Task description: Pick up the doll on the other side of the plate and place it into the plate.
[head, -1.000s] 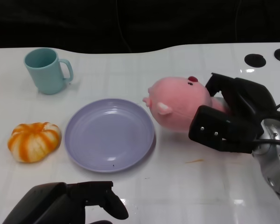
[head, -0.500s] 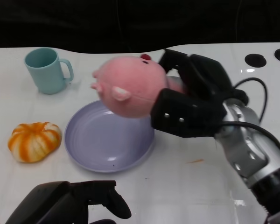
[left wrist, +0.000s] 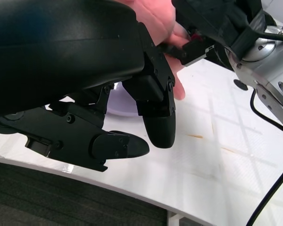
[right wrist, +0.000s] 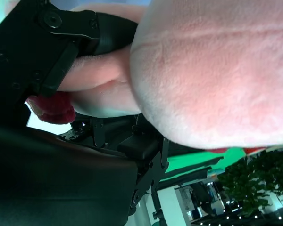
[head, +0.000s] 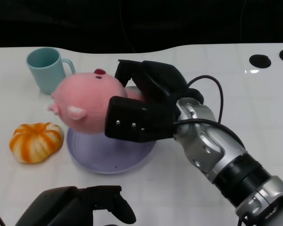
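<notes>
Since a second ago our right hand (head: 139, 106) has carried the pink doll (head: 85, 108) leftward, and it now hangs over the purple plate (head: 111, 157), fingers clamped round its body. Beyond the doll stands a teal mug (head: 46, 68); left of the plate lies an orange pumpkin (head: 35, 141). Our left hand (head: 92, 209) hovers, fingers loosely apart, holding nothing. Under everything runs the white table (head: 217, 70), with darkness behind its far edge.

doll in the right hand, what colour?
Pink, with a small red tuft on top. The doll, held by the right hand, shows best in the head view.
</notes>
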